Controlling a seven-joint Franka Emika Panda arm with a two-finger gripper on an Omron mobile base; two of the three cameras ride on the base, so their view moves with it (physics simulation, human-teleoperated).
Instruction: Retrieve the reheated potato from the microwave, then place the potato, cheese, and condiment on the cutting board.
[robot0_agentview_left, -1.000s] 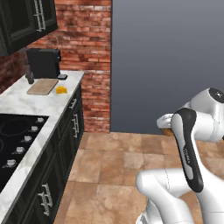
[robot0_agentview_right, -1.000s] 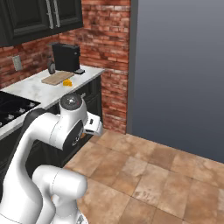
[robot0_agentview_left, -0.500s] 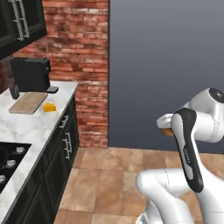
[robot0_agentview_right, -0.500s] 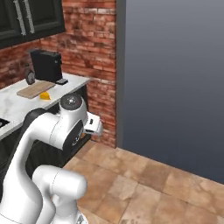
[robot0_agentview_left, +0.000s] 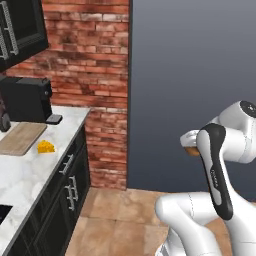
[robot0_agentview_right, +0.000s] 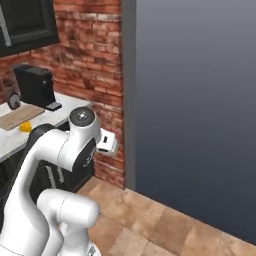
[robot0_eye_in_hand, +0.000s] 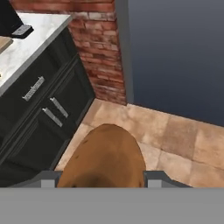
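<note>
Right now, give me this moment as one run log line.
gripper: shut on potato | cutting board: bare, on counter | cheese: beside board, on counter | phase: carrying potato

— Potatoes?
— One potato (robot0_eye_in_hand: 104, 157).
— Cheese?
— One wedge (robot0_agentview_left: 46, 146), on the counter (robot0_agentview_left: 30, 172) just off the board's right edge.
— Boards?
— One board (robot0_agentview_left: 21, 138), near the counter's back edge.
— Bottles?
— One dark bottle (robot0_agentview_left: 4, 121), cut off at the picture's edge.
— Coffee machines?
— One machine (robot0_agentview_left: 27, 99), at the counter's back edge.
— Drawer and door handles?
— Three handles (robot0_eye_in_hand: 33, 88), counted along the counter's front.
</note>
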